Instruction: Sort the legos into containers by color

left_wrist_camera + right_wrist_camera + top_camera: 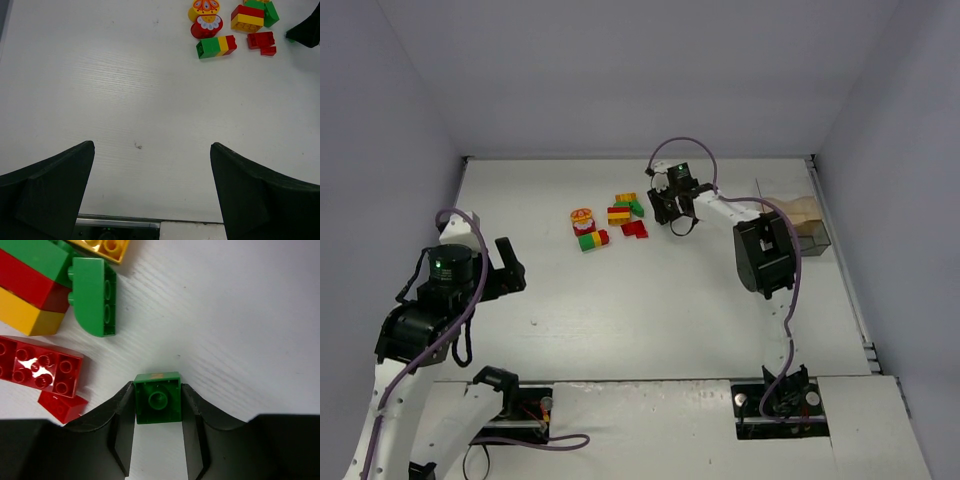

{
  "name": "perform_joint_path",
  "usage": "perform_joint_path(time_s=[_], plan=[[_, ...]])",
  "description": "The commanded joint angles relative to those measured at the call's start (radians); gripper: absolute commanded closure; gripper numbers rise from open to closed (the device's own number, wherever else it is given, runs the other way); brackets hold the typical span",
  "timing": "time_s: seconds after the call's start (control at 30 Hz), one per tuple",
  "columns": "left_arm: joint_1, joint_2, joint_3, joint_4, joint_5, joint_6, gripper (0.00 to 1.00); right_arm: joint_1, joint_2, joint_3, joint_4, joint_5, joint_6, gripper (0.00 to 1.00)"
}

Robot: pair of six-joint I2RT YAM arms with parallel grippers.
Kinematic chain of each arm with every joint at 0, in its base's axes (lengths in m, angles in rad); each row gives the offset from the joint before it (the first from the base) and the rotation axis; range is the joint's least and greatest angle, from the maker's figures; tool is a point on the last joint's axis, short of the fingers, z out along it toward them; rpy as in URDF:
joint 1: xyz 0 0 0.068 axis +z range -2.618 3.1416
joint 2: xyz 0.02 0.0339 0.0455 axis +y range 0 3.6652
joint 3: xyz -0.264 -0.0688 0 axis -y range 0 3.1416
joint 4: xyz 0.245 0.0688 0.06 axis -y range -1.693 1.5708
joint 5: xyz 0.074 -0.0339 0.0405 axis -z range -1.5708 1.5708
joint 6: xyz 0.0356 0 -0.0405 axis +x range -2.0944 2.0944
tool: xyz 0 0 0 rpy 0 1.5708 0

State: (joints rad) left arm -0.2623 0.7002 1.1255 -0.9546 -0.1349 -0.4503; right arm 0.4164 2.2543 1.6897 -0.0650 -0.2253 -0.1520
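Green brick [157, 398] is the current pick. I judge we're at the grasp step of the sort, with nothing binned from this grab yet.

Top view: right gripper [672, 208] is down at the right edge of the legos [608, 222], arm stretched over the table [650, 310]. Tray [812, 226] sits at the far right, well apart from the pile and partly hidden by the right arm (can't read its compartments from here). Left gripper [510, 268] hangs on the left, well clear of the pile.

Left wrist: left gripper [152, 192] is spread wide and holds nothing, with only bare table between its fingers [47, 195]. Legos sit in the top right corner of this view.

Right wrist: right gripper [157, 415] is clamped on the green brick, a finger [121, 435] flush on each side, hollow side facing the camera. I can't tell if it's off the table. Small red piece [61, 405] lies just beside one finger, and the curved green piece [92, 297] is near but apart.

Next move, as I see it: lift straight up so the neighbours stay put, carry right to the tray, and release over the green compartment. The grip is near the fingertips, so I'd watch for slip.
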Motion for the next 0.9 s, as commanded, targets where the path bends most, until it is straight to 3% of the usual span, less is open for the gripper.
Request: perform_joint_path(time_s=[0.0, 0.2, 0.5, 0.87], plan=[[-0.005, 0.016, 0.008, 0.033, 0.006, -0.014, 0.08, -0.043, -0.146, -0.002, 0.095, 0.082, -0.009, 1.0], [-0.005, 0.015, -0.023, 0.082, 0.034, -0.019, 0.08, -0.235, -0.286, -0.045, 0.137, 0.072, 0.005, 1.0], [-0.005, 0.027, -0.05, 0.134, 0.055, -0.025, 0.08, -0.487, -0.328, -0.091, 0.139, 0.021, -0.001, 1.0], [-0.005, 0.074, -0.046, 0.154, 0.072, -0.021, 0.08, -0.577, -0.204, -0.033, 0.14, -0.028, 0.006, 0.92]])
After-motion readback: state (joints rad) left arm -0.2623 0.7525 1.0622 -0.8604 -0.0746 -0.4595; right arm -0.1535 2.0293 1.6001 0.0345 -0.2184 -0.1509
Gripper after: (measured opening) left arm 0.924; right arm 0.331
